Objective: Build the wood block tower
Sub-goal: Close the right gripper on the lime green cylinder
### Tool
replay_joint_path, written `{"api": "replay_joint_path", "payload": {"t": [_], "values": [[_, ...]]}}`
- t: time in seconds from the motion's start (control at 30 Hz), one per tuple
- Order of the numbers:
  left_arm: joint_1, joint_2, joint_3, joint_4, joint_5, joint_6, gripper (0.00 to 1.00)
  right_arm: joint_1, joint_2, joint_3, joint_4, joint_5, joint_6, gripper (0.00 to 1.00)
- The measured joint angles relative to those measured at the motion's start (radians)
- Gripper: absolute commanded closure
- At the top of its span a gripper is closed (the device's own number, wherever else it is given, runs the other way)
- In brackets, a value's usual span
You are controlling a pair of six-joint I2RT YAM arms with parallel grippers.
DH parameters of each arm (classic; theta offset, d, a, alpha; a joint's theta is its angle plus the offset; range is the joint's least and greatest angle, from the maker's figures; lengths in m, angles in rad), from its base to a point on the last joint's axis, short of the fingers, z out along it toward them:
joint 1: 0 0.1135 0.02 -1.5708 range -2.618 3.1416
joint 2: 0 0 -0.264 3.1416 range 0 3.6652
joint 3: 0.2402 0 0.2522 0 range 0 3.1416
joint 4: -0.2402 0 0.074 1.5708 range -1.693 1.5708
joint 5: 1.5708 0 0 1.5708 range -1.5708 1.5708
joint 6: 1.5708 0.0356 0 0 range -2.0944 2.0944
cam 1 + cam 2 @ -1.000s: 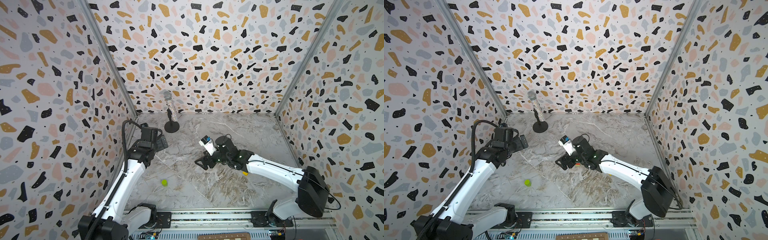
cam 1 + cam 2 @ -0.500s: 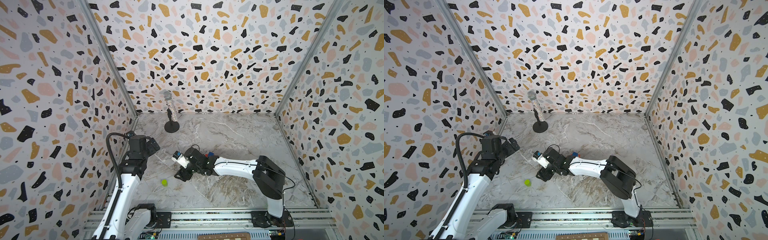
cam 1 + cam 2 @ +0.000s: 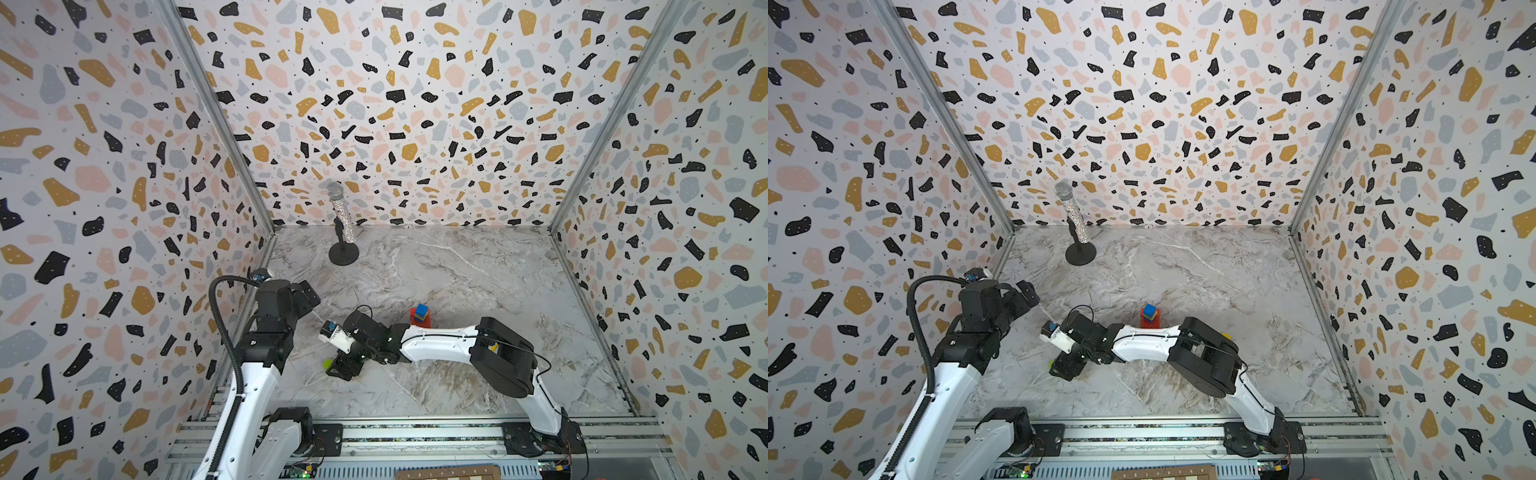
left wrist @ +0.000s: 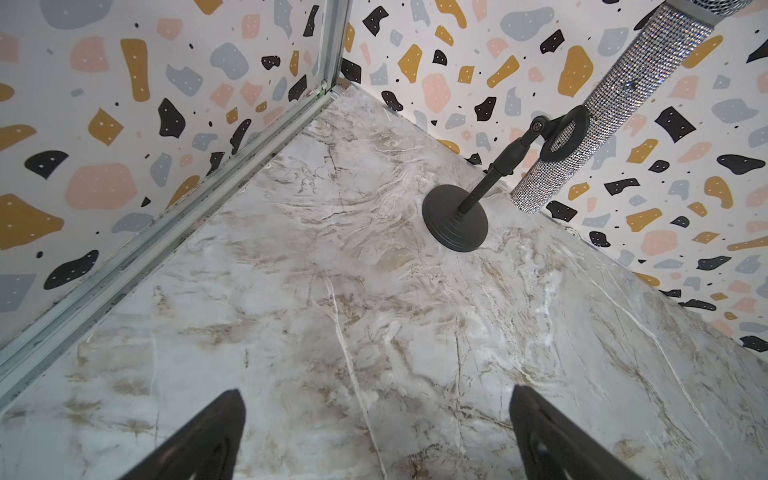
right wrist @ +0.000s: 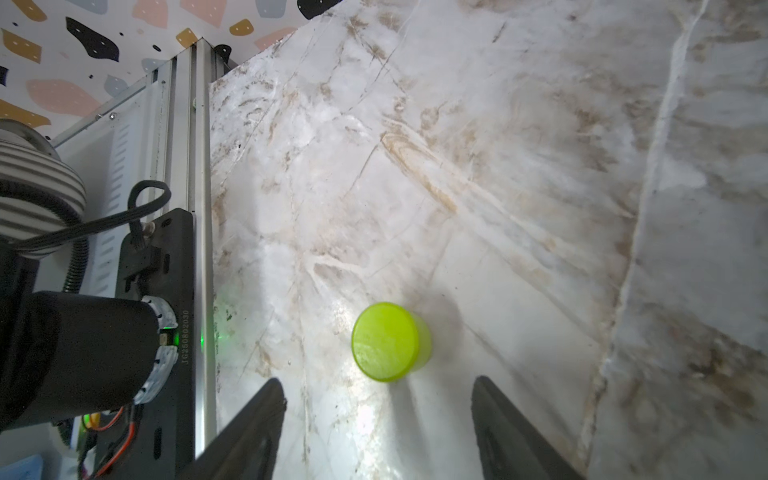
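Lime-green cylinder block (image 5: 390, 340) stands free, right gripper (image 5: 377, 388) just beside it, jaws apart, holding nothing. Left gripper (image 4: 376, 392) gapes wide, empty.

marble-patterned tabletop (image 3: 457, 270), grey-white with tan veins. walled at left, back and right edges; metal rail (image 3: 415, 432) along the front edge. black microphone stand (image 3: 343, 254), round foot flat on the surface, near the back-left corner, just off the back edge. small tower (image 3: 420, 315) of coloured blocks about mid-surface, blue on top, red below; its foot hidden. one lime-green cylinder (image 5: 388, 340) on its flat end, alone, toward the front-left, well apart from the tower.
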Motion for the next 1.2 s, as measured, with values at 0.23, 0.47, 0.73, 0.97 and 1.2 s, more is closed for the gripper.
{"api": "replay_joint_path", "payload": {"t": [0.23,0.47,0.73,0.97,1.2], "values": [[0.0,0.009,0.0,0.007,0.019,-0.002,0.0,0.007,0.082,0.093,-0.006,-0.004,0.008,0.36],[0.0,0.013,0.0,0.017,0.037,-0.003,0.0,0.011,0.106,0.11,-0.029,-0.003,0.011,0.43],[0.0,0.016,0.0,0.023,0.045,-0.003,0.0,0.011,0.108,0.113,-0.047,0.0,0.013,0.57],[0.0,0.02,0.0,0.023,0.047,-0.003,0.0,0.011,0.108,0.128,-0.047,0.002,0.011,0.67],[0.0,0.026,0.0,0.022,0.048,-0.003,0.0,0.011,0.108,0.132,-0.048,0.007,0.011,0.73]]}}
